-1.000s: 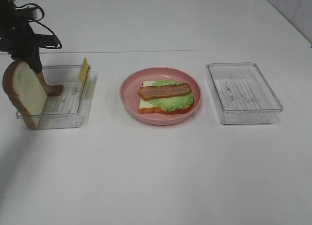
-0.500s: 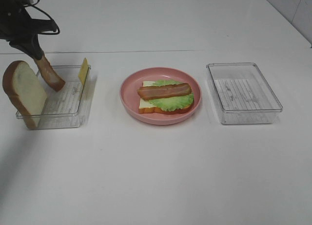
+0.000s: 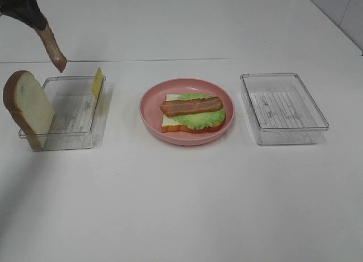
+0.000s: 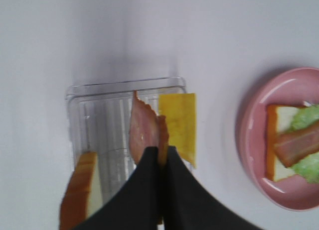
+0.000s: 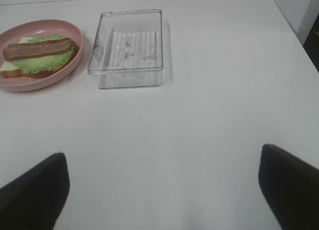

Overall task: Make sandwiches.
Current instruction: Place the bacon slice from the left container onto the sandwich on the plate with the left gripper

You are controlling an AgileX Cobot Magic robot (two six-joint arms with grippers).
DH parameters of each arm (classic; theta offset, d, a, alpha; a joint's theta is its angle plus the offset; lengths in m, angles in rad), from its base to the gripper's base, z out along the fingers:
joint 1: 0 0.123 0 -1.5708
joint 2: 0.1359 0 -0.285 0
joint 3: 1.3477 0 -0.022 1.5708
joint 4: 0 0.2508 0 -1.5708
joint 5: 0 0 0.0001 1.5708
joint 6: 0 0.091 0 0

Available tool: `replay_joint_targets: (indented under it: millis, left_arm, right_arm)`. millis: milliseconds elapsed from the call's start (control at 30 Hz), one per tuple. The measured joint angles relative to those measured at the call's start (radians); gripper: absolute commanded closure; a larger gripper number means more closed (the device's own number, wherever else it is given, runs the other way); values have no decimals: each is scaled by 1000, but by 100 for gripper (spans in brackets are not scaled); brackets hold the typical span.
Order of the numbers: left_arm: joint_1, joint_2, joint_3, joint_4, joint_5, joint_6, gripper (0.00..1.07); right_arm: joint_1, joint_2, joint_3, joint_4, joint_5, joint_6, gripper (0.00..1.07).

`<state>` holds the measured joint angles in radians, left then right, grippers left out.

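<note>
My left gripper [image 3: 35, 19] is at the far left, shut on a reddish-brown bacon strip [image 3: 53, 46] that hangs in the air above the left clear tray [image 3: 79, 117]. In the left wrist view the shut gripper [image 4: 160, 158] pinches the bacon strip [image 4: 142, 133]. A white bread slice [image 3: 27, 107] leans upright at the tray's left end and a yellow cheese slice [image 3: 97, 82] stands at its right wall. The open sandwich [image 3: 193, 112] of bread, lettuce and bacon lies on the pink plate [image 3: 153, 117]. My right gripper [image 5: 162, 190] is open and empty over bare table.
An empty clear tray [image 3: 282, 107] stands right of the plate; it also shows in the right wrist view [image 5: 127, 48], next to the plate [image 5: 75, 63]. The white table [image 3: 181, 205] stretches wide in front of the trays.
My left gripper has risen up and back, lifting the bacon strip out of the left tray. The bread, cheese and plate have not moved.
</note>
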<state>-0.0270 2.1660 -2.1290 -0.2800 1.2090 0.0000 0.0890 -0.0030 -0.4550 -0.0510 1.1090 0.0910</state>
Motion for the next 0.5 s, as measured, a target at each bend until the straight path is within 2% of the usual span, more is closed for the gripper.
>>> replay_joint_targets:
  millis: [167, 200, 267, 367, 500]
  left_arm:
    - [-62, -45, -3, -68, 3, 0, 107]
    - [-96, -54, -15, -84, 3, 0, 107]
    - [-111, -54, -21, -86, 4, 0, 107]
    - [-189, -55, -58, -94, 4, -9, 107]
    - [-241, -55, -80, -102, -5, -17, 107]
  right_arm:
    - [0, 0, 0, 0, 0, 0, 11]
    - [0, 0, 0, 0, 0, 0, 11]
    - [0, 0, 0, 0, 0, 0, 11]
    - [0, 0, 0, 0, 0, 0, 11]
    - [0, 0, 0, 0, 0, 0, 11]
